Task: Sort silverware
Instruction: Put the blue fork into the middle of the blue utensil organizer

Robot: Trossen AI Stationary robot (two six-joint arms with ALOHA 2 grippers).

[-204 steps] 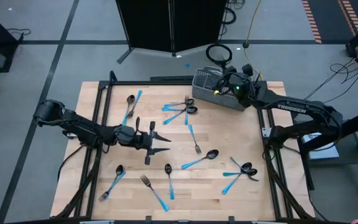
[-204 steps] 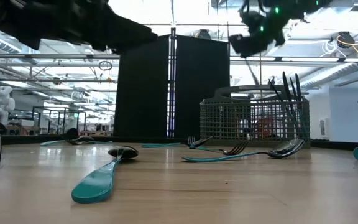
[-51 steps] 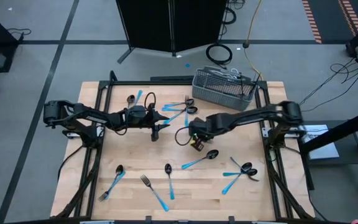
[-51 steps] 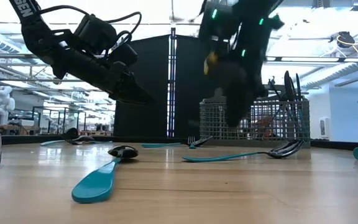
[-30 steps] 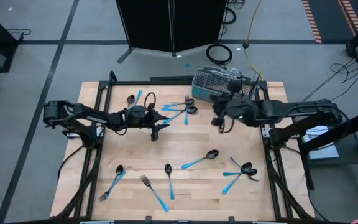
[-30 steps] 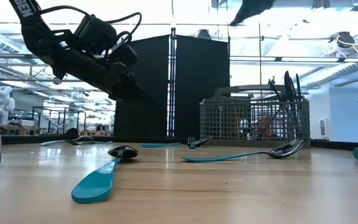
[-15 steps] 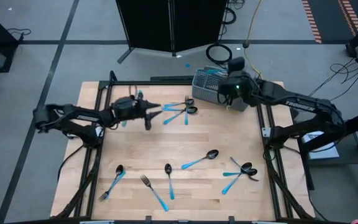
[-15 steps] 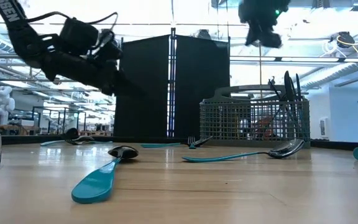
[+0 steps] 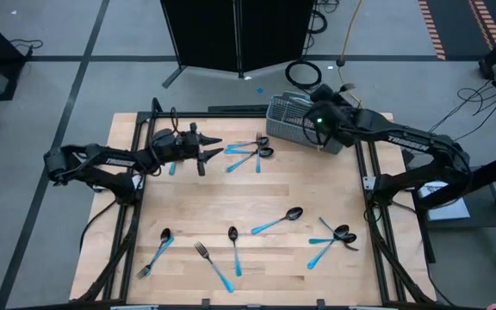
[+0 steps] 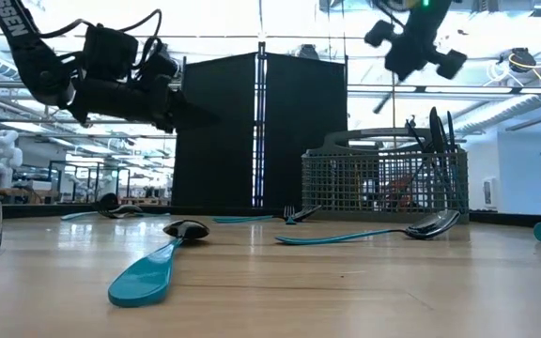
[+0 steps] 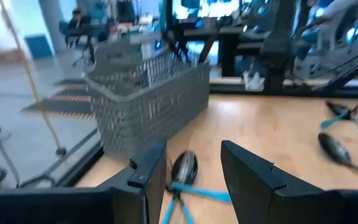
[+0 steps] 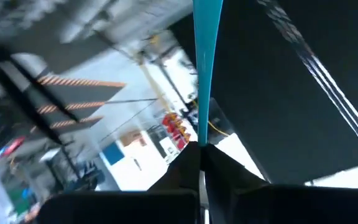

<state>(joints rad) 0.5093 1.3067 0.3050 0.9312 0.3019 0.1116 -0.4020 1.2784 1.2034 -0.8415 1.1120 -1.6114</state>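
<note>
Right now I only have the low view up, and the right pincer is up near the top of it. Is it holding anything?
Observer: Yes. The right wrist view shows the right pincer shut on a light-blue handle. I can't tell which kind of utensil it is.
Operator: Is it over the basket?
Observer: Seen from above, it hovers over the wire basket at the table's far edge.
Operator: And the left pincer?
Observer: The left pincer is open and empty. It points at a cluster of silverware lying beside the basket.
</note>
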